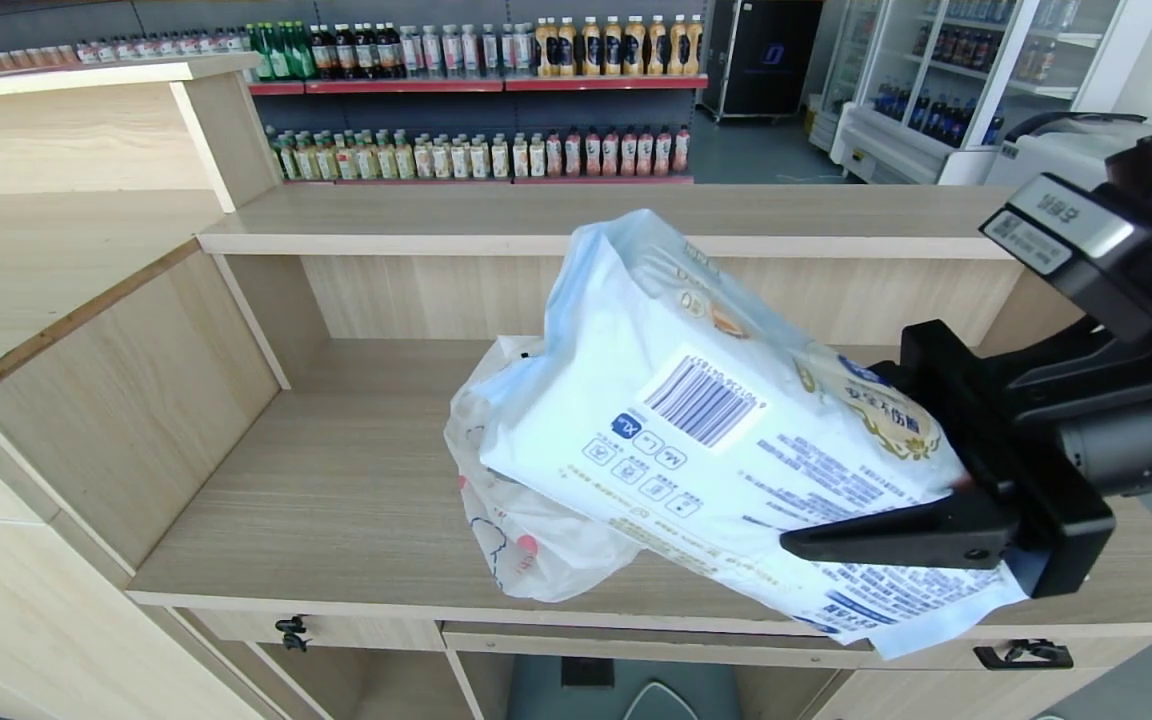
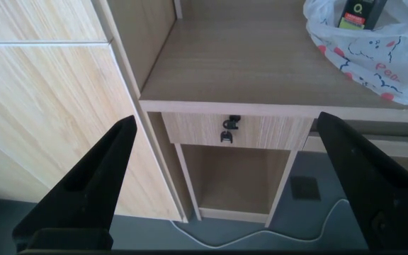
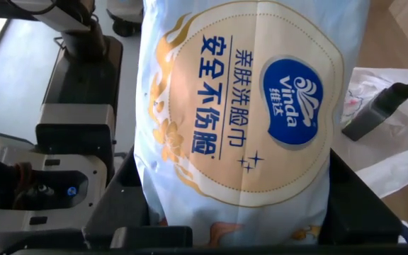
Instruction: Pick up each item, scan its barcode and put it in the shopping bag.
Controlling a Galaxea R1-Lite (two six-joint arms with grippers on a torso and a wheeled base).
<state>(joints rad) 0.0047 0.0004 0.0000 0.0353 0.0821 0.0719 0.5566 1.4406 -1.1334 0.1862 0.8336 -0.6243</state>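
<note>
Jaws of the right gripper pinch one short end of the tissue pack, one finger above the pack and one under it. The pack hangs in the air over the front right part of the counter surface, touching nothing else that I can see. Its long axis runs diagonally from the jaws up and away toward the back left, and the barcode on the broad face points up at the head camera. The shopping bag sits slumped on the surface near the front edge, about mid-width, with something dark already inside. It lies below the pack and to its left, and the pack's free end overhangs it. Jaws of the left gripper are spread wide and hold nothing. They are low in front of the counter's front left corner, facing the small drawer under the surface. Judgement: the right arm has the item, so the bagging move is its job. That means swinging left and down, free end first, into the bag mouth. The floppy bag rim could fold shut under the pack.
</note>
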